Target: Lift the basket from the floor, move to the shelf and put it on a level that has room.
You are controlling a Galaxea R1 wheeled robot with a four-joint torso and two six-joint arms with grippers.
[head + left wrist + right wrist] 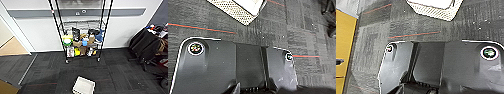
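Rectangular shallow basket with cream-white lining and beige speckled woven sides [83, 86] sits on the dark grey carpet-tile floor [117, 72] at 6 o'clock in the head view, nothing touching it. Tall black-posted wire rack on small casters [82, 37] stands at 12 o'clock against the white wall [37, 32], well apart from the basket, lower tiers crowded with mixed items. Left and right pincer opening: cannot tell; both wrist views show a basket corner beyond the dark robot plate, over carpet.
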